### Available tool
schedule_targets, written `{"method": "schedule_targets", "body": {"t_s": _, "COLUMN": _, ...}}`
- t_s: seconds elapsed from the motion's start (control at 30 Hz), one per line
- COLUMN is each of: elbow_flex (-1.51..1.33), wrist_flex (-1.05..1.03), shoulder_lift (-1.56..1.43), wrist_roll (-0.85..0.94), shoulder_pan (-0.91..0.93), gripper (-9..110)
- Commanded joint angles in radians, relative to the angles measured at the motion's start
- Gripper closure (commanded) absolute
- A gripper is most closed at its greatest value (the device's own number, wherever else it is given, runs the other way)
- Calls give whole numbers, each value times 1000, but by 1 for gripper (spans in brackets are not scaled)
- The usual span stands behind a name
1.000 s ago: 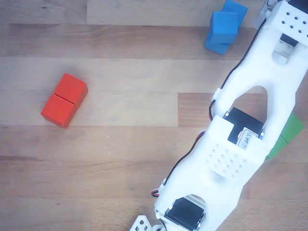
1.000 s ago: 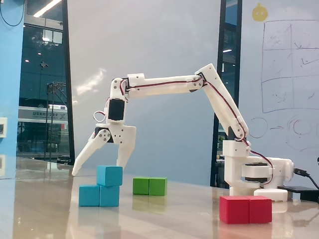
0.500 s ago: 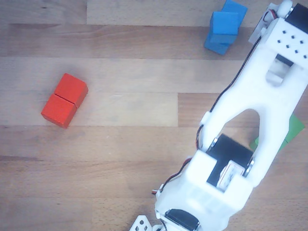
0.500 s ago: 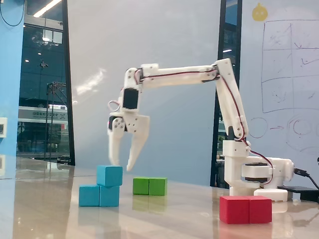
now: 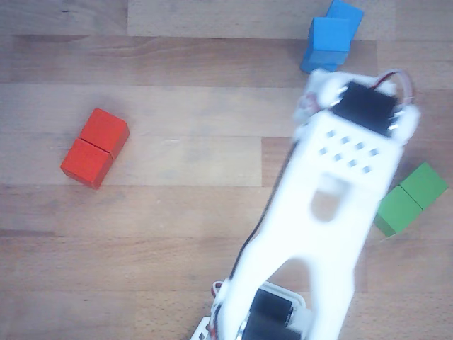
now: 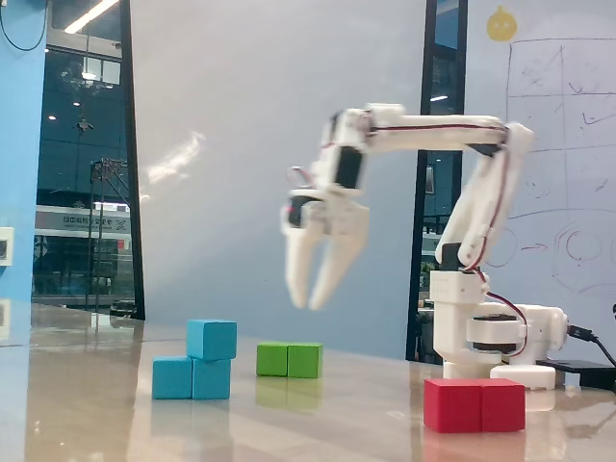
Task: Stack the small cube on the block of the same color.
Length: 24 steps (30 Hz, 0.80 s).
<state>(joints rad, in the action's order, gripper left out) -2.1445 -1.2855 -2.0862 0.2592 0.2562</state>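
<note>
One small cube (image 6: 212,339) atop blue block (image 6: 192,378), pincer (image 6: 314,304) closed, empty, clear above.

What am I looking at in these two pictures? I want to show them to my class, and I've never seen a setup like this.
It is a small white robot arm bolted to a wooden table. At its end is a gripper, two fingers that pinch things. Here it hangs in the air, closed, holding nothing.

The fixed view is taken from the side, low, near table height. The other view looks straight down, with the arm filling the lower right.

On the table lie three long blocks, each like two cubes joined: a red block, a green block and a blue block. A small cube, also blue, already sits on one end of the blue block.
</note>
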Motion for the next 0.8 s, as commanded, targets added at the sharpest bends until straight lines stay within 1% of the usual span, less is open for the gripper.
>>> {"method": "schedule_targets", "body": {"t_s": 0.0, "elbow_flex": -161, "wrist_flex": 43, "shoulder_lift": -305, "wrist_roll": -12, "shoulder_pan": -227, "gripper": 97}}
{"method": "schedule_targets", "body": {"t_s": 0.1, "elbow_flex": -282, "wrist_flex": 132, "shoulder_lift": -451, "wrist_roll": -58, "shoulder_pan": -310, "gripper": 97}}
{"method": "schedule_targets", "body": {"t_s": 0.3, "elbow_flex": -512, "wrist_flex": 265, "shoulder_lift": -637, "wrist_roll": -201, "shoulder_pan": -334, "gripper": 97}}
{"method": "schedule_targets", "body": {"t_s": 0.57, "elbow_flex": -834, "wrist_flex": 272, "shoulder_lift": -942, "wrist_roll": -239, "shoulder_pan": -325, "gripper": 97}}
{"method": "schedule_targets", "body": {"t_s": 0.77, "elbow_flex": -879, "wrist_flex": 189, "shoulder_lift": -1124, "wrist_roll": -249, "shoulder_pan": -324, "gripper": 97}}
